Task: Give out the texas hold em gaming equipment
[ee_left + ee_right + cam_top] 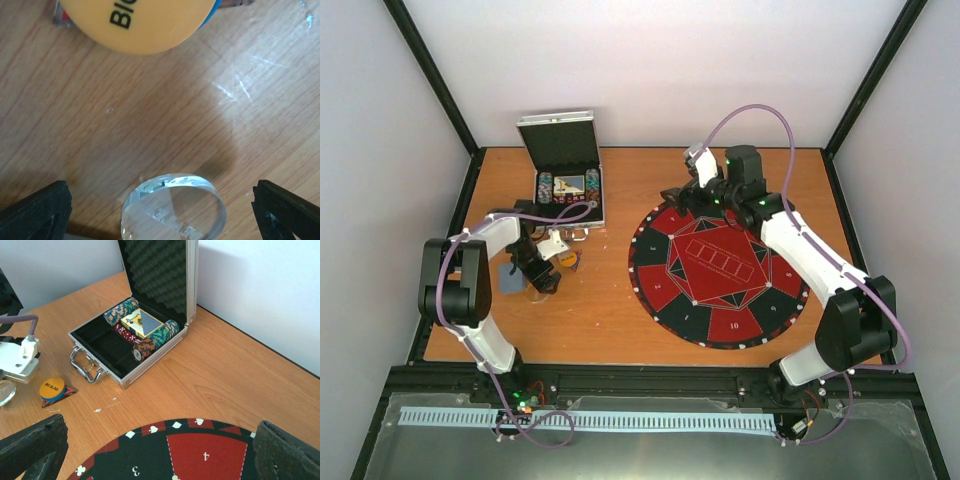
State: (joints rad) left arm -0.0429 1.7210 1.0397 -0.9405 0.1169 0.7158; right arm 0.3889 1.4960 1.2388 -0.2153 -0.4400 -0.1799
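Note:
An open aluminium case (565, 185) (125, 375) holds rows of spotted-rim poker chips (121, 311) (156, 338) and a deck of playing cards (141, 322). An orange marker disc (145, 25) (52, 388) (569, 260) lies on the wood in front of the case. A clear round disc (172, 207) (5, 392) lies flat between the fingers of my left gripper (160, 215) (542, 282), which is open and not touching it. My right gripper (160, 455) (703, 168) hovers open and empty over the far edge of the round red-and-black poker mat (720, 265) (190, 450).
A grey-blue flat piece (509, 280) lies on the table beside the left arm. The case's foam-lined lid (155, 270) stands upright at the back. White walls and black frame posts enclose the table on three sides.

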